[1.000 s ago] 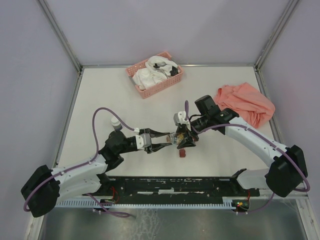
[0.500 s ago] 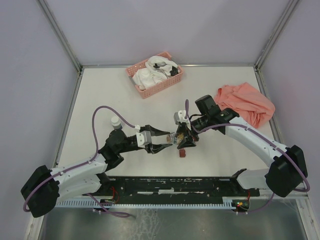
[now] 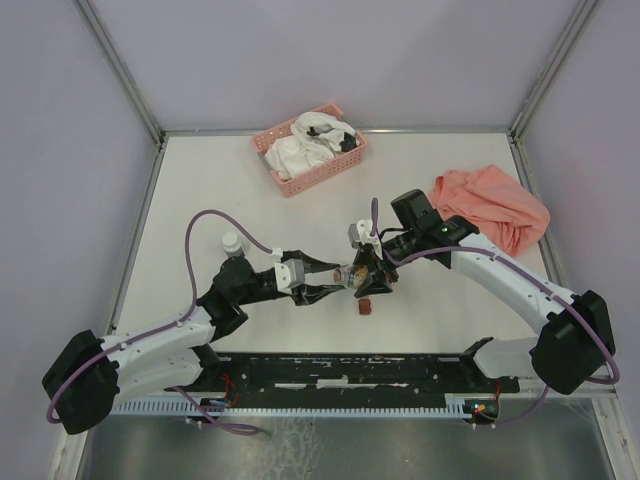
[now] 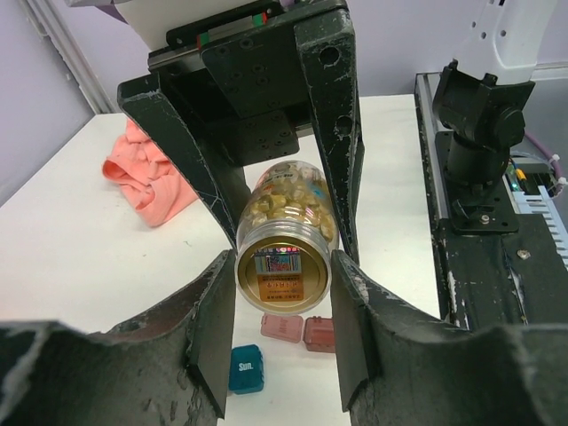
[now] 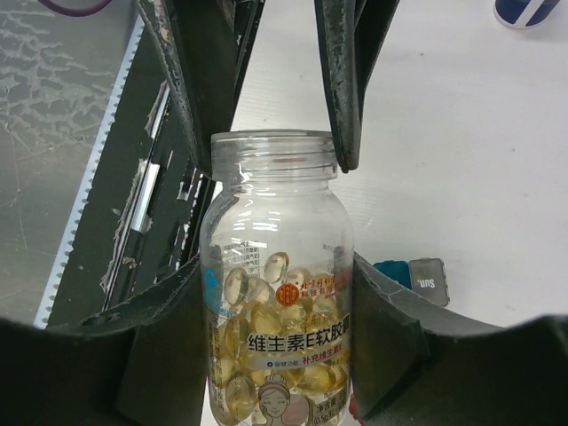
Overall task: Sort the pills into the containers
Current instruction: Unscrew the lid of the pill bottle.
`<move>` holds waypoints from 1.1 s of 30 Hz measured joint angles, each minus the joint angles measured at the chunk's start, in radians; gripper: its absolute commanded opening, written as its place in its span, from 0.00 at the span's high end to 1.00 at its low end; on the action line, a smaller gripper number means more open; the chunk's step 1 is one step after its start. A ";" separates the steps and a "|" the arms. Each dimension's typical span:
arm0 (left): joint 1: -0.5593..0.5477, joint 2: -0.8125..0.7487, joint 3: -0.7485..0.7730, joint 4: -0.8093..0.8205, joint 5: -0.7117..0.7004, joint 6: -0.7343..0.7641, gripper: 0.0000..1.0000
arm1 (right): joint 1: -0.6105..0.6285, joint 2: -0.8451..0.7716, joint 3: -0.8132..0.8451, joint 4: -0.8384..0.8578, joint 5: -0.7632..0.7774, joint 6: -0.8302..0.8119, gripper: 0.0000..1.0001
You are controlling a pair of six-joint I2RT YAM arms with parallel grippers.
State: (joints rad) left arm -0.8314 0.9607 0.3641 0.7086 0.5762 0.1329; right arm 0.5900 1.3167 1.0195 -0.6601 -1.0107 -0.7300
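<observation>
Amber pills (image 5: 266, 333) sit in a clear jar (image 5: 273, 191) clamped between the half-open right claw's (image 5: 277, 275) fingers; the left claw (image 4: 284, 271) brackets its neck, grip unclear.

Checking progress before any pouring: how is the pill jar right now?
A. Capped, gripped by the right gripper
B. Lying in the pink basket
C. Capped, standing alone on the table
A: the right gripper clamps the pill jar by its sides, and its mouth is closed by a clear cap.
</observation>
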 measured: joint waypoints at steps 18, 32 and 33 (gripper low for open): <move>-0.015 -0.092 -0.016 -0.108 -0.339 -0.813 0.97 | -0.017 0.014 0.000 0.101 -0.002 0.193 0.98; -0.042 -0.111 0.071 -0.359 -0.471 -1.002 0.22 | -0.030 0.025 0.000 0.143 0.035 0.212 0.98; -0.042 -0.124 0.071 -0.375 -0.472 -0.989 0.18 | -0.033 0.025 0.000 0.144 0.042 0.211 0.98</move>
State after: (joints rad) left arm -0.8730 0.8364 0.4347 0.3336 0.1040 -0.8562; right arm 0.5571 1.3418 1.0195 -0.5159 -0.9688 -0.5190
